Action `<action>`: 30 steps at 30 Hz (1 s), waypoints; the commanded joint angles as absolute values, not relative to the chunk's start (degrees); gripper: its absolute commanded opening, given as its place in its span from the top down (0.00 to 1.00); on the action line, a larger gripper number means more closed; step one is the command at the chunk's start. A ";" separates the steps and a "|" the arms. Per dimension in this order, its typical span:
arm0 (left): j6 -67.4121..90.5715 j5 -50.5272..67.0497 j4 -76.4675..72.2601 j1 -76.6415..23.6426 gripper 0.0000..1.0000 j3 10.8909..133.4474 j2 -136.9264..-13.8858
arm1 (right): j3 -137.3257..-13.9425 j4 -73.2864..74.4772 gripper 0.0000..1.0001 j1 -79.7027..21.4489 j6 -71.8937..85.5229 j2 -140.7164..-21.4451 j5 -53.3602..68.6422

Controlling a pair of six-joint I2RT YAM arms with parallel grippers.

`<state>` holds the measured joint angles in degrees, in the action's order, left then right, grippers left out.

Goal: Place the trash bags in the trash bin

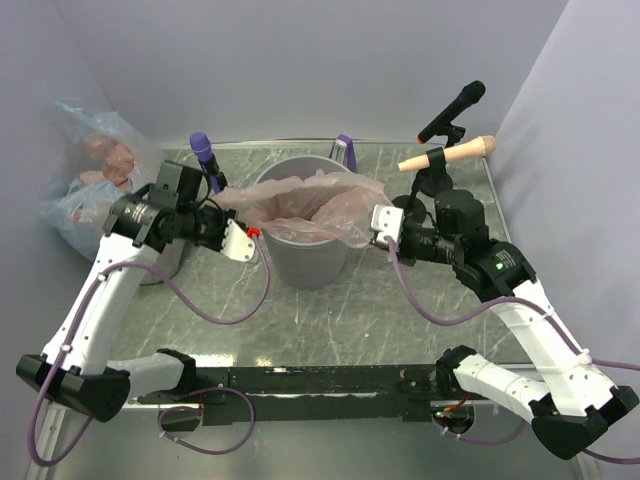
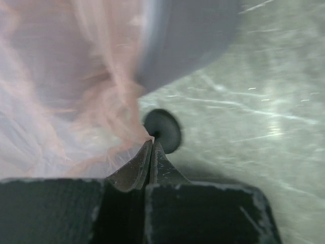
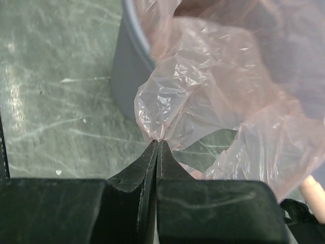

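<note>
The marbled worktop [image 1: 340,322] is carrying the grey trash bin [image 1: 308,265] at its middle; a purple microphone [image 1: 206,157] and a black microphone [image 1: 456,107] are standing behind.

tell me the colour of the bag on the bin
Translucent pale pink trash bag, clearest in right wrist view.

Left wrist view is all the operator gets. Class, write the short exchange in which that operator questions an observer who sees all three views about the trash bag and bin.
Operator: My left gripper is shut on the trash bag. Does the right one hold it too?
Observer: Yes; the right gripper is shut on another edge of it.
Operator: Where is the bag relative to the bin?
Observer: From above, it lies spread over the trash bin's mouth, hanging over the rim on the right arm's side.
</note>
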<state>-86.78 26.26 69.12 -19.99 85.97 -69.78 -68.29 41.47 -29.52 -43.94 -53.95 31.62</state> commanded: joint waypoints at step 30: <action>-73.92 27.25 59.15 -14.06 0.99 79.55 -62.14 | -74.54 48.87 1.00 -16.70 -45.17 -56.78 36.03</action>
